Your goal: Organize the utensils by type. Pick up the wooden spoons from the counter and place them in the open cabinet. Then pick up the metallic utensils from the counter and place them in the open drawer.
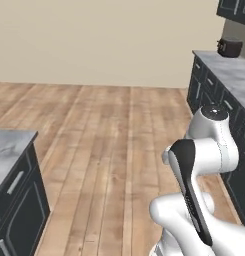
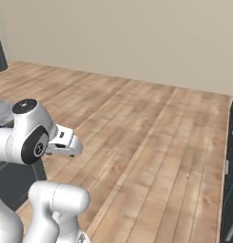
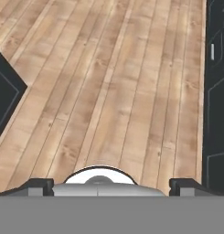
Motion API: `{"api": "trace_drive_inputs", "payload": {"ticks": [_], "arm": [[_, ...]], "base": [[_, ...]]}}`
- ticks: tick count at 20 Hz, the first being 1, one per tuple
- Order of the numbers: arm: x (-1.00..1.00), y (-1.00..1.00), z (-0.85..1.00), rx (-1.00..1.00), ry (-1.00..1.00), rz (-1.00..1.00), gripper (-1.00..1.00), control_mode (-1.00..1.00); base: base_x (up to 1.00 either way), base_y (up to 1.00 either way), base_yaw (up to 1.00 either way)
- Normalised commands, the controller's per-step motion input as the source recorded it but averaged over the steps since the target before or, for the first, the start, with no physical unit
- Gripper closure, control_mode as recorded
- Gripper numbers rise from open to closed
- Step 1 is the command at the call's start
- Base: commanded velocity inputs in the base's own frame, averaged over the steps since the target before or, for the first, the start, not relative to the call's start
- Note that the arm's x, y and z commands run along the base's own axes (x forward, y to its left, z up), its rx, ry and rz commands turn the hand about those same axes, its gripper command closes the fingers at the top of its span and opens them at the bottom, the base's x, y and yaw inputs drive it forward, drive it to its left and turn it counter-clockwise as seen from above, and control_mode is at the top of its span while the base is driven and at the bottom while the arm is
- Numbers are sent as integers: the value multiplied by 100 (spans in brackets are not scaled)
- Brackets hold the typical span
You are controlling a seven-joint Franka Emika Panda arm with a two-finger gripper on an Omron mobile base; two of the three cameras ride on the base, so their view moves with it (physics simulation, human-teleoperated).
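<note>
Spoons and metallic utensils: I can make out none on any worktop from this spot, so their long axis and exact bearing from the claw cannot be told.

Left base view. A marble counter (image 1: 225,70) runs along the right wall over dark lower cabinets, with a small dark appliance (image 1: 229,47) at its far end (too small to identify). The corner of a dark upper cabinet (image 1: 235,10) sits at top right. A second marble-topped unit (image 1: 9,150) stands at lower left. Bare wooden floor (image 1: 104,145) lies between them. The arm (image 1: 206,150) is folded up at lower right, nearer the right-hand run.

Right base view. The arm's elbow (image 2: 30,135) is at lower left; wooden floor ahead, plain beige wall (image 2: 137,38) behind. A dark cabinet edge (image 2: 230,180) shows far right.

Hand view. The claw (image 3: 104,185) is spread wide, fingertips (image 3: 40,185) far apart, nothing between them. It points down at bare floor, dark cabinet fronts (image 3: 217,91) to one side and a dark panel (image 3: 3,98) to the other.

Judgement: the base must drive to a counter before any reach makes sense.

Writing, brands, labels: none legible.
</note>
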Motion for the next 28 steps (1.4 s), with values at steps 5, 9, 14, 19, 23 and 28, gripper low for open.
{"api": "trace_drive_inputs", "payload": {"ticks": [5,9,14,19,23,28], "arm": [[0,0,0,0,0,0,-100,100],[0,0,0,0,0,0,-100,100],[0,0,0,0,0,0,-100,100],[0,0,0,0,0,0,-100,100],[0,0,0,0,0,0,-100,100],[0,0,0,0,0,0,-100,100]], "base": [[100,0,17],[100,0,18],[100,0,30],[100,0,57],[100,-5,65],[100,-14,61]]}}
